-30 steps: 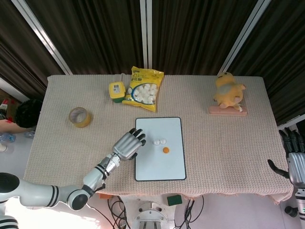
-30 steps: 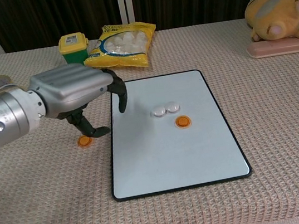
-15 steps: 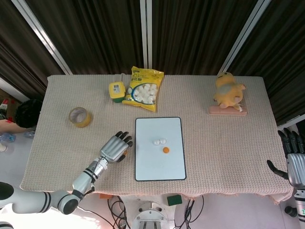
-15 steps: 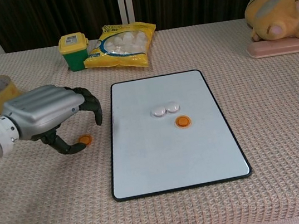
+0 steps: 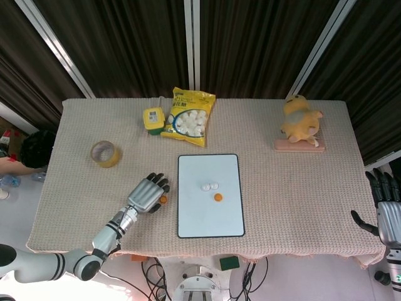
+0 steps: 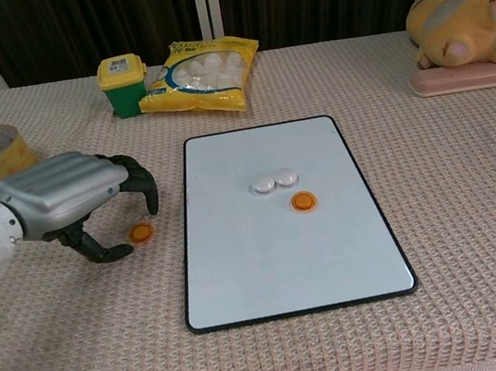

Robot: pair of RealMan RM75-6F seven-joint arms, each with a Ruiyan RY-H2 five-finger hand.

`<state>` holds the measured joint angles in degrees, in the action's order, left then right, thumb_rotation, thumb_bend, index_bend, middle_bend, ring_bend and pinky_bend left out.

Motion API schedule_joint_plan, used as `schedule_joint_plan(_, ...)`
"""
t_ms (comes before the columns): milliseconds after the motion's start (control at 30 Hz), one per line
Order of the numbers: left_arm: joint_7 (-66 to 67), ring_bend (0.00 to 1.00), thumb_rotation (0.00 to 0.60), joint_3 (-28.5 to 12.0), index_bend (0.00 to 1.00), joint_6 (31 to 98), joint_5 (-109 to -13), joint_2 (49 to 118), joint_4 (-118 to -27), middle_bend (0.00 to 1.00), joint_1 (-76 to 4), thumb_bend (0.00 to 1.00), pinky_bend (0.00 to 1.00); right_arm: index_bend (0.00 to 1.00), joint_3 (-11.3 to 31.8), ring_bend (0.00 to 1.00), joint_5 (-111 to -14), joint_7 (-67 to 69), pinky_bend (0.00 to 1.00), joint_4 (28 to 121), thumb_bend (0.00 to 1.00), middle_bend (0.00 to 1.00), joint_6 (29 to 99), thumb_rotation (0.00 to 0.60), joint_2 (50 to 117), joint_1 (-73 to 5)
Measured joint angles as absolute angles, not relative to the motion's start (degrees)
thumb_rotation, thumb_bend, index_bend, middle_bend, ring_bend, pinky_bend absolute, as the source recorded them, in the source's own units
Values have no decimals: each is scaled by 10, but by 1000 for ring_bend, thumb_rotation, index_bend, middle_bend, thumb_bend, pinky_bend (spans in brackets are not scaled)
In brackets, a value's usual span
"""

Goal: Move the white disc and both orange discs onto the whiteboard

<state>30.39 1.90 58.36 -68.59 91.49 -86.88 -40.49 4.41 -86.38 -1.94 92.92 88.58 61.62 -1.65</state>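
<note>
Left robot hand (image 6: 72, 198) hovers empty, fingers curled; right robot hand (image 5: 388, 210) hangs open.

Left robot hand (image 6: 72, 198) hovers over orange disc (image 6: 140, 232) beside whiteboard (image 6: 242, 270).

Whiteboard (image 6: 288, 263) lies flat with two white discs (image 6: 274, 182) and one orange disc (image 6: 304, 200) on it; second orange disc (image 6: 141, 232) sits just off its left edge.

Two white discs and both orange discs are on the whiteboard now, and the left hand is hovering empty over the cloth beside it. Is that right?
Not quite: only one orange disc is on the whiteboard. The other orange disc lies on the cloth off the board's left edge, beside the left hand. The chest view shows this plainly. The two white discs are on the board, and the hand holds nothing.
</note>
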Motion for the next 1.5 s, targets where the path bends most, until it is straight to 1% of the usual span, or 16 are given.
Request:
schedule_joint_plan(300, 295, 105, 579, 11, 426, 579, -697, 922, -858, 217, -400, 264, 182, 0, 45, 0, -864, -22, 0, 933, 206, 0, 886, 600, 614, -17)
schedule_joint_plan(767, 294, 105, 580, 3, 460, 575, -700, 923, -857, 217, -391, 264, 180, 0, 45, 0, -863, -28, 0, 933, 207, 0, 883, 600, 617, -19)
schedule_joint_plan(1133, 289, 105, 597, -5, 501, 569, -702, 925, -856, 219, -390, 267, 181, 0, 45, 0, -861, -27, 0, 931, 207, 0, 881, 600, 618, -20)
schedule_joint_plan(1300, 280, 105, 599, -16, 502, 561, -704, 923, -871, 222, -397, 266, 182, 0, 45, 0, -860, -27, 0, 930, 207, 0, 878, 600, 619, -21)
schedule_joint_plan(1500, 286, 105, 599, -40, 505, 548, -708, 929, -889, 223, -421, 267, 182, 0, 44, 0, -861, -27, 0, 929, 206, 0, 878, 600, 620, -21)
